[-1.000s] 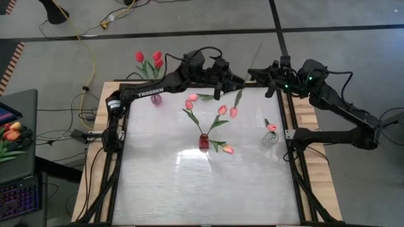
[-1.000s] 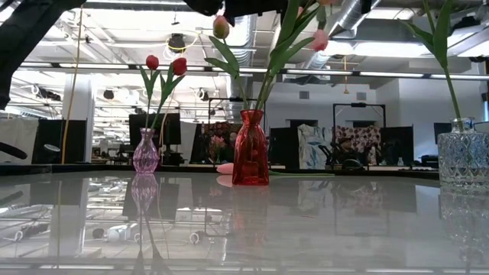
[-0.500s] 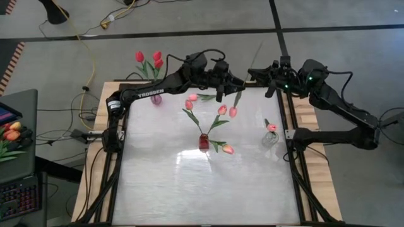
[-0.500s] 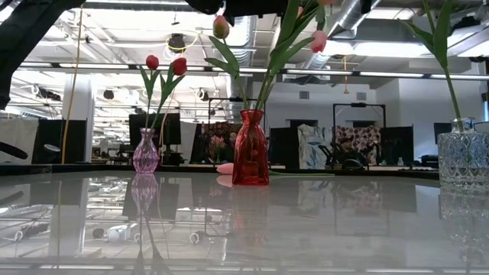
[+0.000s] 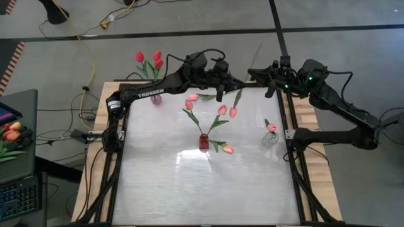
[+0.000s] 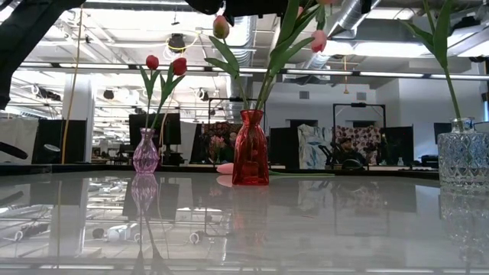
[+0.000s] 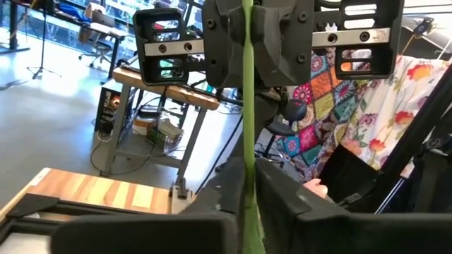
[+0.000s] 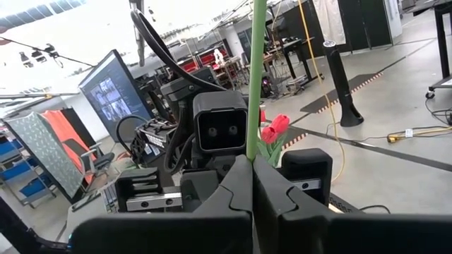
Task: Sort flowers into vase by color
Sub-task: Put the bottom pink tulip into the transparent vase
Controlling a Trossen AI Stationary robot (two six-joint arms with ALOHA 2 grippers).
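Above the far edge beyond the red vase (image 5: 203, 142), the left gripper (image 7: 247, 194) and right gripper (image 8: 253, 185) both pinch one green stem (image 7: 247, 106), apparently mid-handover, so one must next release.

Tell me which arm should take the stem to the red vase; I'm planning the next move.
Left, narrowly. The left pincer and right pincer meet at the table's far edge, each shut on a green stem. The left arm stretches along the red vase's side; the right would have to reach across.
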